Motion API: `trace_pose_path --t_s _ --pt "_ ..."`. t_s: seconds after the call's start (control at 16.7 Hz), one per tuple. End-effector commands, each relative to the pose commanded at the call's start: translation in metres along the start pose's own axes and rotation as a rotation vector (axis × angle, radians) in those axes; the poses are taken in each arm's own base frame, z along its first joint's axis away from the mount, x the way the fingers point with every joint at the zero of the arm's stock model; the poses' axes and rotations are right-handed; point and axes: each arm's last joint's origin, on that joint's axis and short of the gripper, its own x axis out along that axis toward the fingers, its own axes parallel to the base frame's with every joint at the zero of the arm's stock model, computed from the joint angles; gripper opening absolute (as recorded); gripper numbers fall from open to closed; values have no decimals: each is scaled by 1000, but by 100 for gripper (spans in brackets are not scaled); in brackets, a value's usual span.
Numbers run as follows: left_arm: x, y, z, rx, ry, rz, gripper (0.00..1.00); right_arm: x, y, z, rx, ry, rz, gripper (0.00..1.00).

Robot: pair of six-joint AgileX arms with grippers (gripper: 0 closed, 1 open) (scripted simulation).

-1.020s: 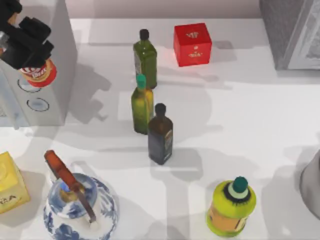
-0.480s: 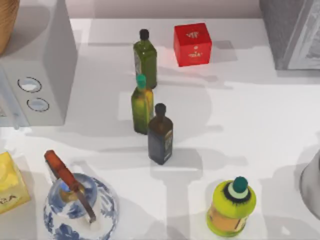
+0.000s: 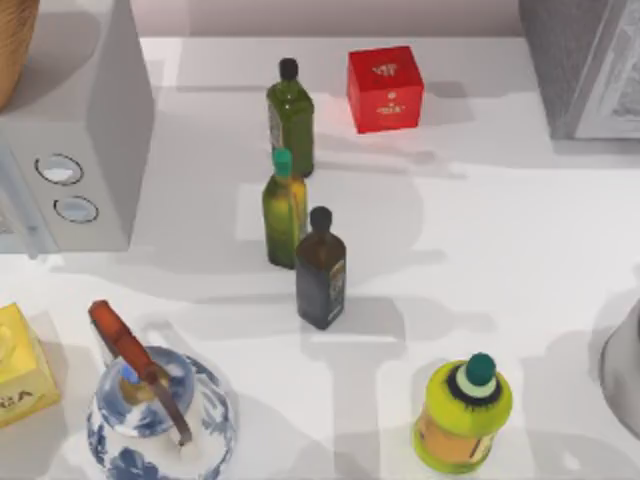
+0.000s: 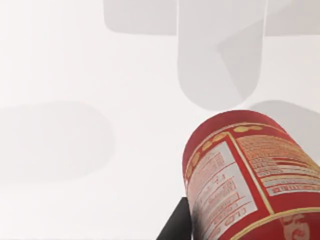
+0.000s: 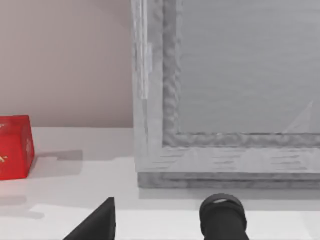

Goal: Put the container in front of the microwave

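Since a second ago my left arm has gone from above the microwave (image 3: 70, 130), taking the container (image 4: 252, 177) out of the top view with it; over the last half second the table layout holds unchanged. Now, in the left wrist view, the red can with its cream label sits tilted close to the camera above bare white tabletop, a dark finger (image 4: 176, 225) pressed against its side. My left gripper looks clamped on it, though the second finger is hidden behind the can. The microwave stands at the far left of the table, its two dials facing the near side. In the middle, three bottles line up, the green bottle (image 3: 290, 115) farthest, with the red cube box (image 3: 385, 88) to its right. My right gripper (image 5: 160, 220) hangs parked near a grey appliance (image 5: 225, 90) at the far right, fingers apart with nothing between them.
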Motion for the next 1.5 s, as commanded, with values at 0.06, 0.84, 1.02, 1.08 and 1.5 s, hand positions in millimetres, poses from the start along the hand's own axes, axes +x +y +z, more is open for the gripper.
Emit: trace_pose_path --t_s 0.06,0.84,1.02,1.08,1.5 --pt "0 0 0 0 0 0 0 0 0 0 0 0 0 100" --pt "8 0 0 0 0 0 15 0 0 0 0 0 0 100" --pt "8 0 0 0 0 0 38 0 0 0 0 0 0 100" --pt "8 0 0 0 0 0 45 0 0 0 0 0 0 100" --pt "8 0 0 0 0 0 98 0 0 0 0 0 0 100"
